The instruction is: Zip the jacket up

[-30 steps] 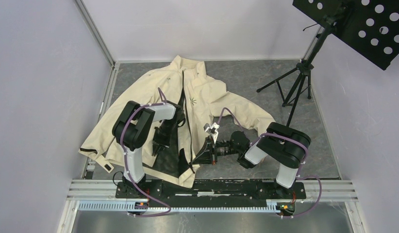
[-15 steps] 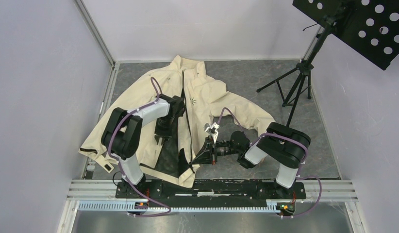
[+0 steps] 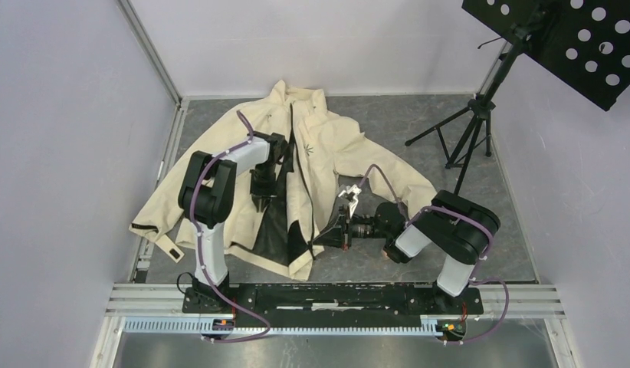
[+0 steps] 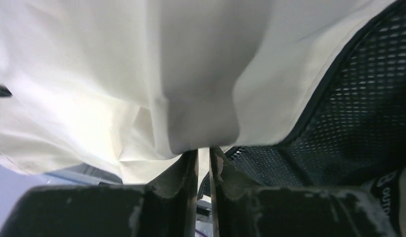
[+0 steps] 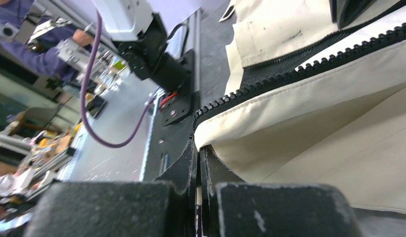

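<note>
The cream jacket [image 3: 335,146] lies open on the grey table, collar at the far side, black lining [image 3: 273,230] showing between the front panels. Its dark zipper [image 3: 300,180] runs down the right panel's edge. My left gripper [image 3: 258,205] is on the left front panel. In the left wrist view the gripper [image 4: 203,150] is shut on a fold of cream fabric [image 4: 142,98], next to mesh lining [image 4: 359,113]. My right gripper [image 3: 325,238] is at the right panel's lower corner. In the right wrist view it [image 5: 198,148] is shut on the hem just below the zipper teeth [image 5: 300,69].
A black music stand tripod [image 3: 469,138] stands at the far right, its perforated desk [image 3: 572,38] overhead. Walls close in the left, far and right sides. The arms' mounting rail [image 3: 335,295] runs along the near edge. The left arm's base [image 5: 161,64] shows in the right wrist view.
My left gripper has moved away toward the collar, dragging the left panel and the whole jacket farther up the table. My right gripper has shifted slightly right, still holding the hem.
</note>
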Available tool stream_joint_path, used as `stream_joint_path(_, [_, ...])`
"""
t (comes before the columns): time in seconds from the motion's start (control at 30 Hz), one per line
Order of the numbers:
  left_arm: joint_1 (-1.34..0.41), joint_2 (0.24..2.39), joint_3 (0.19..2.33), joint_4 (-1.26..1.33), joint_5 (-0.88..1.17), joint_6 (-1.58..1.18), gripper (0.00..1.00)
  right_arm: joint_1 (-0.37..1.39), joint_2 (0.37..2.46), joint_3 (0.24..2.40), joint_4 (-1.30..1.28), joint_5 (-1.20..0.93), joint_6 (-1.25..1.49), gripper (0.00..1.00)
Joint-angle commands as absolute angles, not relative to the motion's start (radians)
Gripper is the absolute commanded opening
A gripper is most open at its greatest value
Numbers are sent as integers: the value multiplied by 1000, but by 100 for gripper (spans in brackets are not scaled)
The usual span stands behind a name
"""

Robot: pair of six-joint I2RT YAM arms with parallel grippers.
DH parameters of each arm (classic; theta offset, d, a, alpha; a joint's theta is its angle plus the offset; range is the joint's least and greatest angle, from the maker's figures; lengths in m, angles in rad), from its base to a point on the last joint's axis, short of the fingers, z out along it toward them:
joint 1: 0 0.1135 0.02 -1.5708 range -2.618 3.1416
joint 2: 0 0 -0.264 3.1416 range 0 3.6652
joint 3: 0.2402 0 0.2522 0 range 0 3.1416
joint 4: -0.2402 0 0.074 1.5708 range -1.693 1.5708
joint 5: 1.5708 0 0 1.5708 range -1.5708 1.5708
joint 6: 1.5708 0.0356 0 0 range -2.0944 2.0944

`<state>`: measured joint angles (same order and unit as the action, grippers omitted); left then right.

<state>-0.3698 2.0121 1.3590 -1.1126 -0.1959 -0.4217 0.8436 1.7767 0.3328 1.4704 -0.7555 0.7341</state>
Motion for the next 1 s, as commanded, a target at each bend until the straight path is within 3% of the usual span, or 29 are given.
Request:
stream_joint_path(0.0, [-370, 2108, 1522, -846, -129, -394, 20, 784, 1711, 320, 1760, -723, 663, 0])
stream_joint_path(0.13, [-373, 2062, 1546, -888, -120, -386, 26, 767, 1710, 325, 1699, -714, 632, 0])
stream_joint_path(0.27, [-375, 1917, 1453, -965, -140, -378, 50, 765, 1713, 330, 1688, -716, 627, 0])
stream_joint_path(0.4, [-382, 1772, 1353, -1073, -184, -379, 61, 765, 1719, 332, 1703, -718, 641, 0])
stream_joint_path(0.6, [-433, 1721, 1249, -1187, -153, -434, 58, 765, 1722, 332, 1712, -723, 650, 0])
stream_joint_path(0.97, [-436, 1795, 1159, -1158, -88, -394, 56, 767, 1726, 325, 1772, -730, 683, 0])
